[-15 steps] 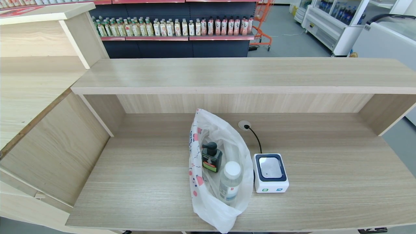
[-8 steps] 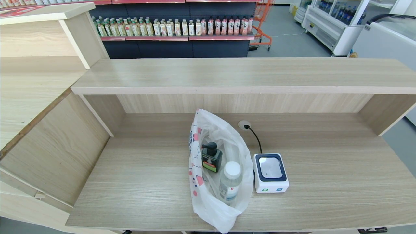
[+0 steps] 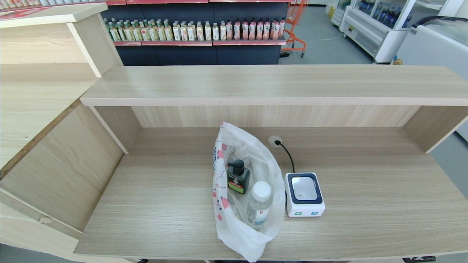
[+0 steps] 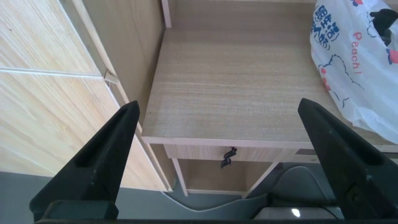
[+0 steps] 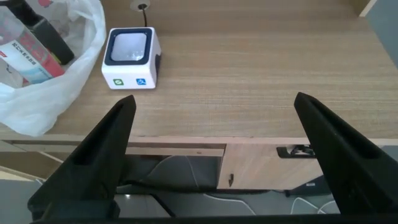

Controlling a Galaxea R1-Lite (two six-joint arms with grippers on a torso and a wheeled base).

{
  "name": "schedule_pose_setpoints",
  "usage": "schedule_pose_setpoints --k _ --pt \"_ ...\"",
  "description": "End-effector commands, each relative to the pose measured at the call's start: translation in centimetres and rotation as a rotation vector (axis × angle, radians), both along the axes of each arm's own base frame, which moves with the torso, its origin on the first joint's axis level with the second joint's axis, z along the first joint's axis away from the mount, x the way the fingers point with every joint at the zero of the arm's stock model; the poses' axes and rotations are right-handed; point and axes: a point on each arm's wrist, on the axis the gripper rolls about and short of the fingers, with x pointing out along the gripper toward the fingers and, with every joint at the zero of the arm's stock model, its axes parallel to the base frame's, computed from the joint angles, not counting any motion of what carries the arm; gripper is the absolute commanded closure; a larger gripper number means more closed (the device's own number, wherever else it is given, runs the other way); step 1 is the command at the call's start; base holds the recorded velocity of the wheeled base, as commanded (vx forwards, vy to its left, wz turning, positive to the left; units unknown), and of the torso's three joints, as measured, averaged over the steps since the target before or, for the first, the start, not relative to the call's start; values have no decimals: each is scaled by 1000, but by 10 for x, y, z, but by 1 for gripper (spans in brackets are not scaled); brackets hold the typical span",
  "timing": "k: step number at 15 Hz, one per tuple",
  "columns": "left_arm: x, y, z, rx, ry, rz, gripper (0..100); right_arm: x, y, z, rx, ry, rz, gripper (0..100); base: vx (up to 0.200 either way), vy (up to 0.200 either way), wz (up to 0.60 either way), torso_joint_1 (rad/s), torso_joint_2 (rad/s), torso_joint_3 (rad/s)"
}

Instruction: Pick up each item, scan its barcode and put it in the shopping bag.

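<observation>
A white printed shopping bag [image 3: 237,237] lies open in the middle of the wooden counter [image 3: 365,197]. Inside it are a dark pump bottle [image 3: 238,178] and a clear bottle with a white cap [image 3: 259,202]. A white barcode scanner [image 3: 304,194] sits just right of the bag. My left gripper [image 4: 221,155] hangs open in front of the counter's front edge, left of the bag [image 4: 357,74]. My right gripper [image 5: 214,152] is open too, held before the front edge, with the scanner [image 5: 130,58] and the bag [image 5: 56,87] beyond it.
A black cable runs from the scanner back to a grommet [image 3: 275,140]. A raised shelf [image 3: 270,86] overhangs the back of the counter, and wooden side panels [image 3: 62,164] close it in left and right.
</observation>
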Motion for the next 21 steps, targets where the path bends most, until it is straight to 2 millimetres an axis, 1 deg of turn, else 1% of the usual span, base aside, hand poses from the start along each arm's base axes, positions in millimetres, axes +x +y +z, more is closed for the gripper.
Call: schedule_pose_setpoints --k 1,10,15,18,20,21 --pt "0 0 0 1 0 0 0 0 0 0 -1 5 0 0 0 -200 0 -2 2 2" --pt "0 0 0 0 0 0 0 0 0 0 -3 5 0 0 0 -200 0 3 1 2" --pt "0 0 0 3 0 -1 0 0 0 0 -1 5 2 0 0 0 0 0 0 0" --pt "0 0 0 0 0 0 0 0 0 0 1 5 2 0 200 0 0 -1 2 4" --pt "0 0 0 1 0 0 0 0 0 0 4 5 0 0 0 0 0 0 0 0" --pt "0 0 0 1 0 0 0 0 0 0 4 5 0 100 0 0 0 0 0 0"
